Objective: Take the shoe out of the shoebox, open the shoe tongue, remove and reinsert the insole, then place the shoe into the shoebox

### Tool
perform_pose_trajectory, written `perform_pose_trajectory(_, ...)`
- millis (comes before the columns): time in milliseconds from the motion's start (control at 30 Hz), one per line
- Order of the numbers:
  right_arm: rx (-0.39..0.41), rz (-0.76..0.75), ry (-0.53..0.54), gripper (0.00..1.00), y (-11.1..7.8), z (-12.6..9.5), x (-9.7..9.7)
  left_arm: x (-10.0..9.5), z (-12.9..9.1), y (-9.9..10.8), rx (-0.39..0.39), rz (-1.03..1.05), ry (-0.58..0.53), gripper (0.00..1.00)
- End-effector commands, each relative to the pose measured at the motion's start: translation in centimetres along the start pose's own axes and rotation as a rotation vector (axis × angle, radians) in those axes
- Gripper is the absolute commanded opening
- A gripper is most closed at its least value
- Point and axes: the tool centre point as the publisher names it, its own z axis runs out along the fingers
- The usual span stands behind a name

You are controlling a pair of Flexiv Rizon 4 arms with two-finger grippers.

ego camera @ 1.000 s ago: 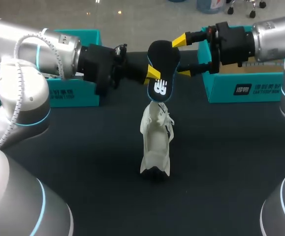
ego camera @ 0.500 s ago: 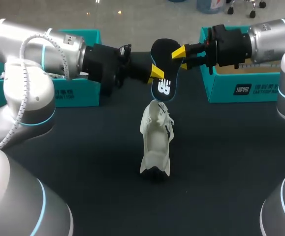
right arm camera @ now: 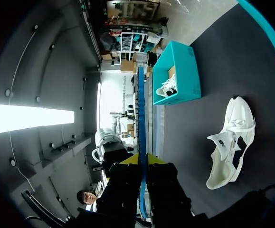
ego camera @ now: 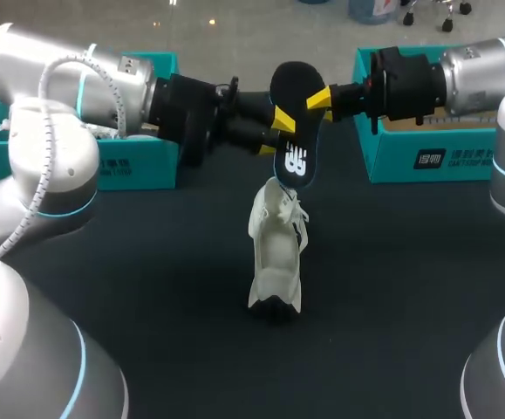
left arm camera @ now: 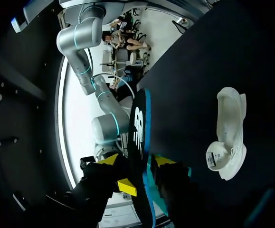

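Right gripper (ego camera: 316, 100): fingers closed to a narrow gap and clamped on the upper end of the insole (ego camera: 296, 161). In the right wrist view the gripper (right arm camera: 142, 161) has the insole (right arm camera: 141, 104) edge-on between its two fingers, with both pressed against it.

Left gripper (ego camera: 283, 127): closed on the same insole, lower down at about mid-length. One yellow tip lies on the near face and the other shows at the insole's left edge. In the left wrist view the gripper (left arm camera: 136, 160) straddles the insole (left arm camera: 138, 128), with a finger against each face.

Insole: black with a blue rim and a white mark on the near face. It is held upright in the air between the two arms, at the far middle of the table (ego camera: 409, 288).

White shoe (ego camera: 276, 253): lies on the table directly below and nearer than the insole, running lengthwise from far to near. In the head view the insole's lower end sits just over the shoe's far end. The left wrist view shows the shoe (left arm camera: 228, 133) apart from the insole, and the right wrist view shows the shoe (right arm camera: 230, 142) standing upright on its sole.

Edges and room: a teal shoebox (ego camera: 139, 161) stands at the far left behind the left arm. A second teal shoebox (ego camera: 426, 157) stands at the far right under the right arm. Both are well apart from the shoe, with dark tabletop between. The right wrist view shows the left box (right arm camera: 180, 71) open, with a white shoe inside.
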Motion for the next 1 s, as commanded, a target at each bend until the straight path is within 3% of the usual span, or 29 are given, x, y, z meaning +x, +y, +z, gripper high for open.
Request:
perform_pose_trajectory(33, 0.007, 0.005, -0.017, 0.00, 0.3, 0.0, -0.4, -0.9, -1.5, 0.5, 0.021, -0.026, 0.108, 1.00)
perform_pose_trajectory(200, 0.015, 0.010, -0.033, 0.00, 0.3, 0.2, -0.7, -0.9, -2.4, 0.6, 0.068, -0.083, 0.213, 1.00)
perform_pose_trajectory(400, 0.017, 0.015, -0.051, 0.00, 0.2, 0.4, -1.1, -0.8, -3.1, 0.7, 0.084, -0.187, 0.436, 1.00)
perform_pose_trajectory(633, 0.017, 0.020, -0.067, 0.00, -0.2, 0.6, -1.8, -1.1, -3.3, 0.7, 0.109, -0.136, 0.689, 1.00)
perform_pose_trajectory(1000, 0.025, 0.032, -0.053, 0.00, -0.8, 1.0, -2.4, -2.5, -3.5, 2.2, 0.123, -0.034, 0.968, 1.00)
